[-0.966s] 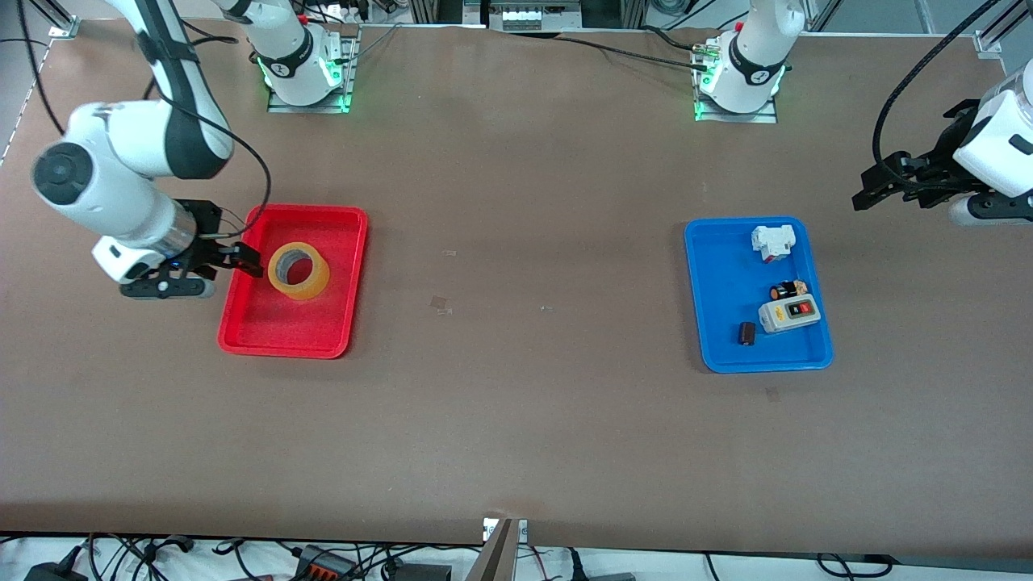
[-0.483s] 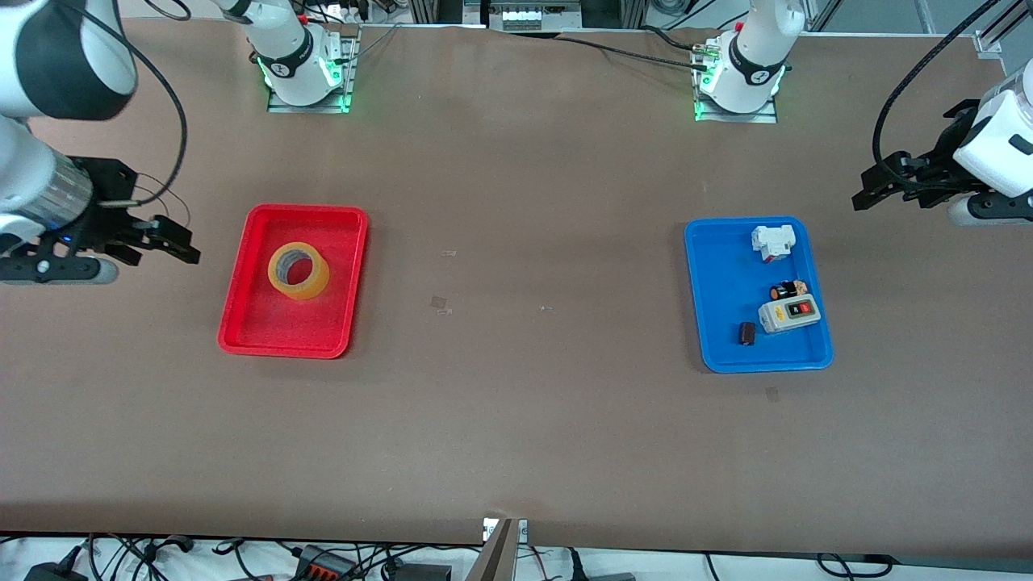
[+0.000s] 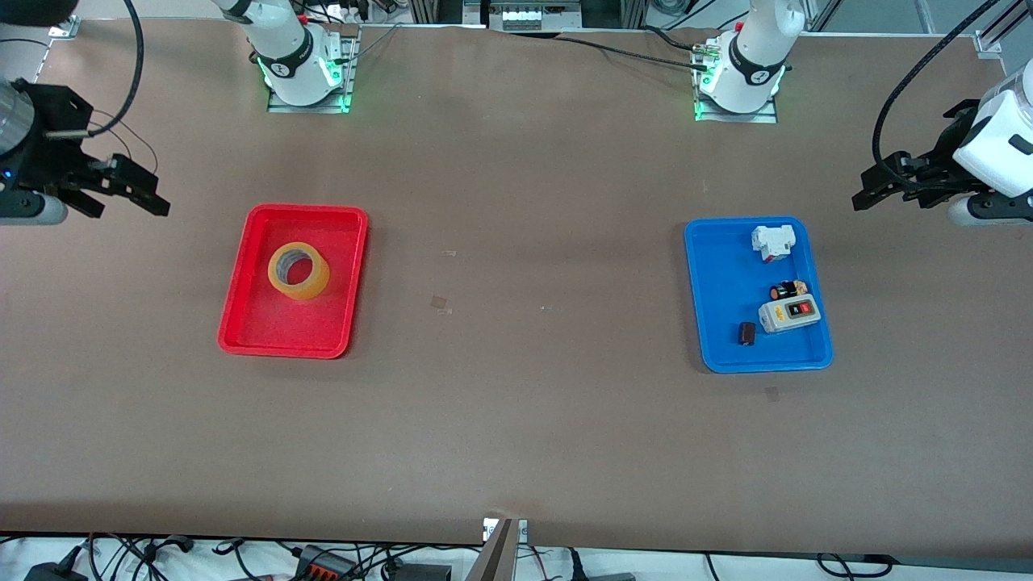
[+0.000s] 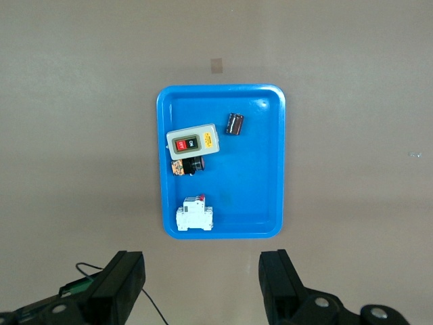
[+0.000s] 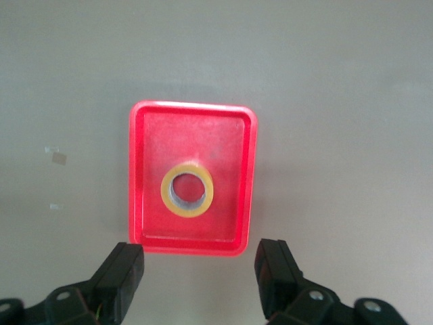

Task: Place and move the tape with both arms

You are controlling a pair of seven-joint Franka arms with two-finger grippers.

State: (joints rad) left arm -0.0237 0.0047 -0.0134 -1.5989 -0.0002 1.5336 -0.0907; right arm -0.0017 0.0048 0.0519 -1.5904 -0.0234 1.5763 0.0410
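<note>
The tape (image 3: 299,271), a yellowish translucent ring with a greyish core, lies flat in the red tray (image 3: 242,319) toward the right arm's end of the table; the right wrist view shows the tape (image 5: 187,189) in the tray (image 5: 140,169) too. My right gripper (image 3: 133,194) hangs open and empty above the bare table beside the red tray, its fingers (image 5: 120,274) spread wide. My left gripper (image 3: 876,187) waits open and empty in the air over the table at the left arm's end, near the blue tray (image 3: 718,274).
The blue tray (image 4: 270,162) holds a white-grey switch box with a red button (image 3: 789,314), a white breaker block (image 3: 772,241), a small dark cylinder (image 3: 747,332) and a small black part (image 3: 787,290). Both arm bases stand along the table's edge farthest from the front camera.
My right gripper has drawn away from the tape and the red tray, rising toward the table's end, and opened slightly wider. The tape stays in the tray. The left arm has not moved.
</note>
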